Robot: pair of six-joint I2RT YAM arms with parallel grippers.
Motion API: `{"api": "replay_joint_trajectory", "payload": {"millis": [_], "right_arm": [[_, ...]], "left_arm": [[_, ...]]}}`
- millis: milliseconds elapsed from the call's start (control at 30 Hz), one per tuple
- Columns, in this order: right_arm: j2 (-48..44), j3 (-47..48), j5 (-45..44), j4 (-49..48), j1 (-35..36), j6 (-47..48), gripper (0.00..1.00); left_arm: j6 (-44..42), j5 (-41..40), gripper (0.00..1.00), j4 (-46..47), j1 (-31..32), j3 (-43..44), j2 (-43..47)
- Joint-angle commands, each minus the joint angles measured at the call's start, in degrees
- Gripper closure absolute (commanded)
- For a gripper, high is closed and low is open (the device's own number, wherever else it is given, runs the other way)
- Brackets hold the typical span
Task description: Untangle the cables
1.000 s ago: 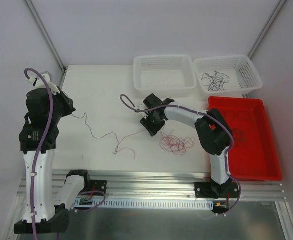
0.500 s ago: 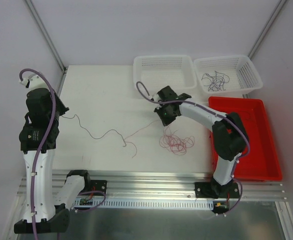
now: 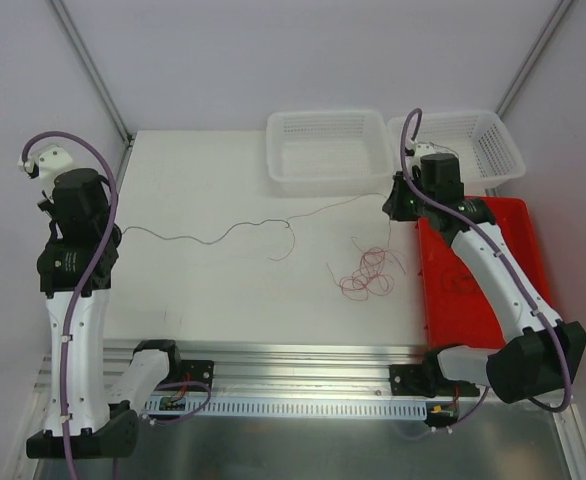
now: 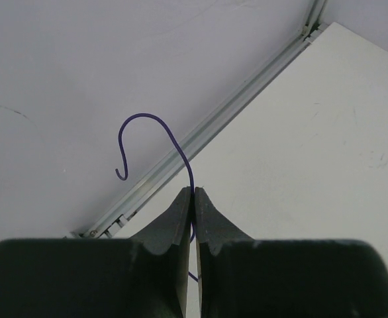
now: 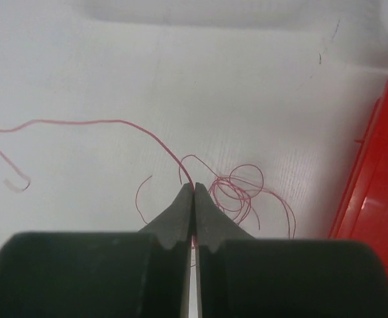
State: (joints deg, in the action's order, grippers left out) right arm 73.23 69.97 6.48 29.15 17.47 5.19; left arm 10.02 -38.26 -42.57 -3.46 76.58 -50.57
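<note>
Bright, even, diffuse light; soft faint shadows on white surface [image 3: 213, 290]. Top view sharp; wrist views slightly soft, near gripper bodies dark.

The left basket [image 3: 328, 150] and the right basket [image 3: 493, 150] stand side by side at the far edge of the desk [image 3: 203, 290]. The tray [image 3: 533, 300] lies along the right edge, nearer than the right basket. The left cable [image 4: 144, 116], pinched in the left hand [image 4: 194, 192] at the left edge, runs rightward to mid-desk and meets the right cable [image 5: 81, 122], pinched in the right hand [image 5: 193, 189] by the tray's far left corner. The tangle of cables [image 3: 368, 275] lies just left of the tray.
</note>
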Motion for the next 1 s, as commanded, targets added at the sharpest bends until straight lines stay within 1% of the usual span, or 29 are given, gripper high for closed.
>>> {"api": "replay_joint_trajectory", "payload": {"millis": [0, 67, 167, 367, 433, 500, 633, 667, 767, 800, 867, 900, 967], "right_arm": [[-2.30, -3.00, 1.25, -3.38, -2.79, -6.75, 0.99], [-4.31, -5.46, 2.74, -4.88, -5.25, -9.84, 0.99], [-6.51, -7.83, 4.33, -7.43, -9.03, -13.53, 0.99], [-9.24, -9.59, 7.31, -11.12, -14.04, -19.68, 0.99], [-9.77, -9.77, 7.41, -12.18, -16.40, -21.01, 0.99], [-9.51, -8.38, 9.07, -12.62, -17.30, -20.84, 0.99], [-5.56, -3.80, 16.09, -9.38, -16.60, -18.73, 0.99], [-4.42, -3.53, 16.19, -8.07, -15.73, -17.94, 0.99], [-2.40, -3.53, 15.49, -6.13, -10.81, -14.60, 0.99], [-1.70, -3.79, 15.41, -4.73, -9.49, -14.25, 0.99], [-0.37, -5.63, 13.83, -3.49, -5.89, -13.28, 0.98], [-0.02, -6.34, 13.04, -3.13, -4.66, -12.84, 0.96], [0.68, -8.09, 9.97, -1.91, -0.88, -11.35, 0.77]], "left_arm": [[-1.41, -7.60, 0.97, -0.76, -0.58, 2.61, -1.11], [-1.93, -9.11, 0.96, -1.02, -0.84, 2.96, -1.90], [-1.85, -9.11, 0.96, -1.11, -1.37, 3.49, -2.17], [-1.50, -8.85, 0.96, -1.47, -1.63, 1.82, -2.61], [-1.32, -8.85, 0.96, -1.64, -2.07, 1.47, -3.04], [-0.27, -6.92, 0.96, -1.64, -2.25, 1.65, -2.87], [2.19, 1.06, 0.96, -1.64, -2.34, 1.82, -1.82], [2.72, 5.96, 0.96, -1.56, -2.25, 1.91, -1.90], [4.21, 13.97, 0.96, -1.29, -2.34, 2.08, -1.47], [4.65, 18.96, 0.96, -1.12, -2.34, 2.26, -1.38], [4.92, 23.91, 0.96, -0.94, -2.25, 2.96, -1.46], [5.01, 28.63, 0.96, -0.77, -2.34, 3.40, -1.38], [5.18, 33.14, 0.95, -0.59, -2.25, 4.98, -1.55]]}}
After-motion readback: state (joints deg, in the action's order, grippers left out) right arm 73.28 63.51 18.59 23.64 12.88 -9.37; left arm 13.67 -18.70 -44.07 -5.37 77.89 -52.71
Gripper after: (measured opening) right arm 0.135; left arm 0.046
